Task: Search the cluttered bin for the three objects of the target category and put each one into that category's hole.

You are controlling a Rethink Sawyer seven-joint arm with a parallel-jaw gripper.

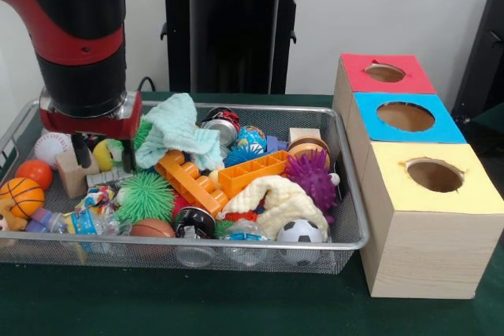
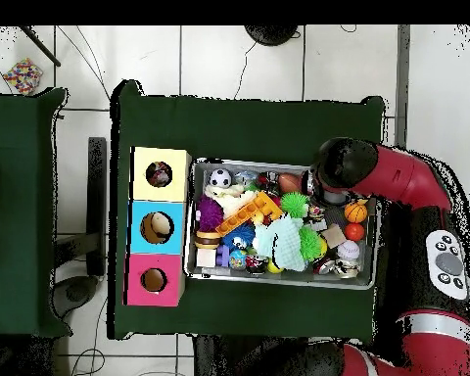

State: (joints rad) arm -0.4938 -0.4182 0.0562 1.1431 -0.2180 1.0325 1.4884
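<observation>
One tool (image 1: 102,155), fingers spread, low over the bin's (image 1: 346,230) ball end.
Yellow ball (image 1: 105,153) between my fingers looks soft, light; I'd pinch across its middle.

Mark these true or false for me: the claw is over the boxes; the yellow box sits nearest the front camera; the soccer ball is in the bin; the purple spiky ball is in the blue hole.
1. The claw is over the boxes. False: it hangs inside the wire bin, at the end away from the boxes.
2. The yellow box sits nearest the front camera. True.
3. The soccer ball is in the bin. True.
4. The purple spiky ball is in the blue hole. False: it lies in the bin.
</observation>
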